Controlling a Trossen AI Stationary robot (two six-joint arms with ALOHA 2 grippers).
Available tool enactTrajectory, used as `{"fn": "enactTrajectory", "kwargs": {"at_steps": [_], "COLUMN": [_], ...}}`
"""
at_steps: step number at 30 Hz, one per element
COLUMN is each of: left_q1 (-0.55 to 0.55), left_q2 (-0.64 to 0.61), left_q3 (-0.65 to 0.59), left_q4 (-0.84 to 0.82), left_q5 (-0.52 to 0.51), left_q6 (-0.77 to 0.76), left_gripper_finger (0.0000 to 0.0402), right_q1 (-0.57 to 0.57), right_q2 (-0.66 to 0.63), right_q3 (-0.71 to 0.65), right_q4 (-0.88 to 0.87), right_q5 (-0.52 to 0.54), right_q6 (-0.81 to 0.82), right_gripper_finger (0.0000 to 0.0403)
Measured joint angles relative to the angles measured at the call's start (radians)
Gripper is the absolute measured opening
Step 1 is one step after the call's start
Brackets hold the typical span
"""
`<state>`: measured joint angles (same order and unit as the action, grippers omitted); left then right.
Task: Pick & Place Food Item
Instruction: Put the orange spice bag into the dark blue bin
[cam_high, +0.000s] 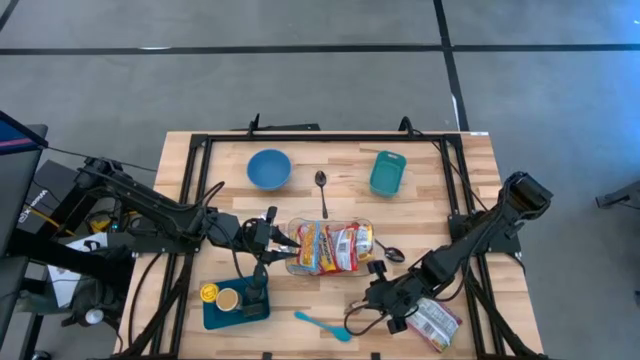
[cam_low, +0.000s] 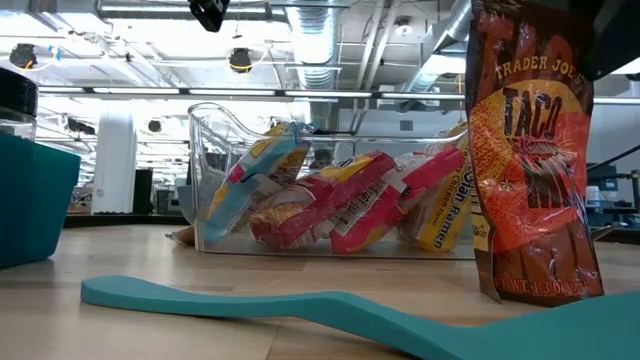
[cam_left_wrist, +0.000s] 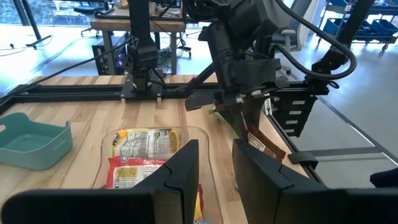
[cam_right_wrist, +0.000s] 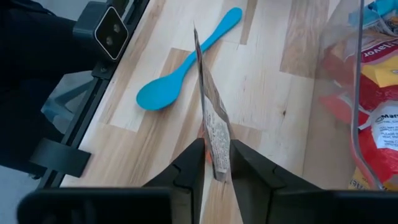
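The right gripper (cam_right_wrist: 216, 163) is holding the taco seasoning packet (cam_right_wrist: 211, 127) by one edge, its jaws pinching narrow on the thin pouch. In the low view the packet (cam_low: 530, 150) is standing upright, its lower edge at the desk (cam_high: 420, 210), just beside the clear container (cam_low: 330, 180). In the high view the right gripper (cam_high: 385, 300) is sitting at the near right of the desk, close to the blue spatula (cam_high: 322, 325).

The clear container (cam_high: 330, 247) is lying mid-desk and holding several ramen packets (cam_high: 328, 246).

The left gripper (cam_left_wrist: 214, 163) is hovering over the container's left end with its jaws narrowly parted and gripping nothing.

A blue bowl (cam_high: 269, 168), a metal spoon (cam_high: 321, 185) and a teal tray (cam_high: 388, 172) are resting along the far side. A dark teal tray (cam_high: 232, 305) is sitting at the near left.
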<state>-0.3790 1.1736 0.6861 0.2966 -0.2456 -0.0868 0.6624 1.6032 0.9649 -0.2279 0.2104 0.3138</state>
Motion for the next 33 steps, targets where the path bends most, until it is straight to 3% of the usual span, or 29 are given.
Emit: {"fn": "enactTrajectory", "kwargs": {"at_steps": [15,33], "left_q1": [0.000,0.000], "left_q2": [0.000,0.000], "left_q3": [0.000,0.000], "left_q4": [0.000,0.000], "left_q5": [0.000,0.000], "left_q6": [0.000,0.000], "left_gripper_finger": [0.0092,0.0092], "right_q1": [-0.004,-0.004], "right_q2": [-0.001,-0.001], "right_q3": [0.000,0.000], "right_q4": [-0.003,-0.003], "right_q5": [0.000,0.000], "right_q6": [-0.001,-0.003], "right_gripper_finger": [0.0004,0.0001]}}
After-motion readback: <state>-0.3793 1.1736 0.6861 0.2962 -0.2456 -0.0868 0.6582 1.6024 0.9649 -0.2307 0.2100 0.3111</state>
